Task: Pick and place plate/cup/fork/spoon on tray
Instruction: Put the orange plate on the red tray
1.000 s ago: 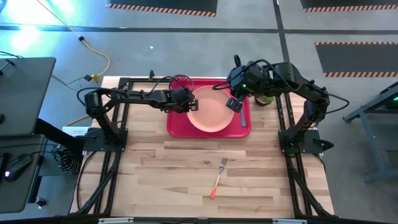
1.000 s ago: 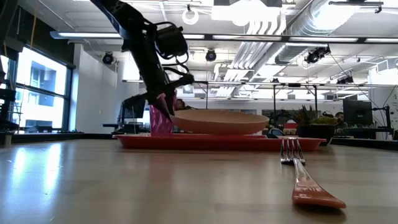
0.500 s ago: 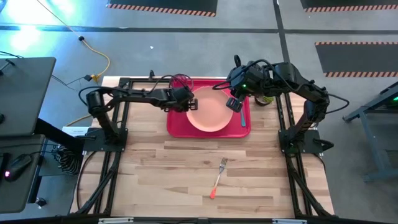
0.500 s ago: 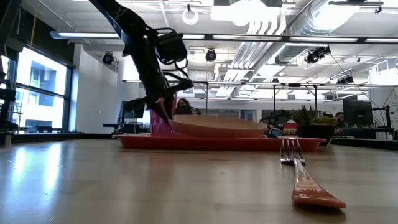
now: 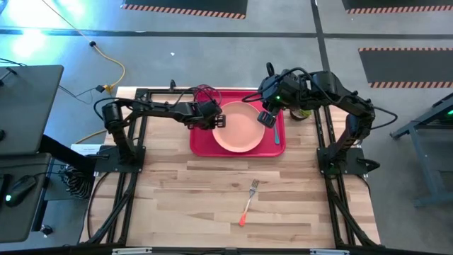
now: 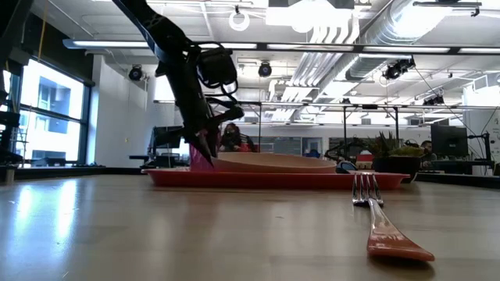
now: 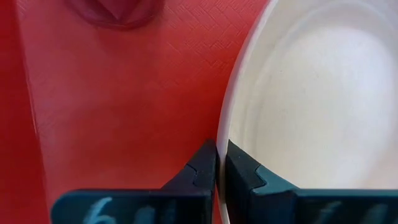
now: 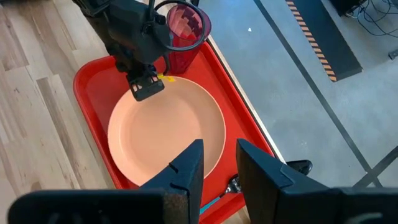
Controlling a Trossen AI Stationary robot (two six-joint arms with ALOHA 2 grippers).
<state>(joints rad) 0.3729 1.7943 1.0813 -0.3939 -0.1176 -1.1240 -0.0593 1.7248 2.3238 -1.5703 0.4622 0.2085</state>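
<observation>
The left hand (image 7: pixel 217 163) is clenched on the rim of the plate (image 5: pixel 238 128), which lies on the red tray (image 5: pixel 201 144) beside the cup (image 5: pixel 206 95). The plate looks stiff, light and smooth, so a thin edge pinch suits it but may slip. The right hand (image 8: pixel 219 167) hovers released over the tray; the fork (image 5: pixel 248 201) lies on the table (image 5: pixel 177 198)

You're in an open-plan robotics lab

Your pale wooden worktable (image 5: pixel 212 191) sits on grey concrete floor with striped hazard tape (image 5: pixel 184 8); exposed silver ceiling ducts (image 6: pixel 367 31), strip lights and distant desks surround you.
</observation>
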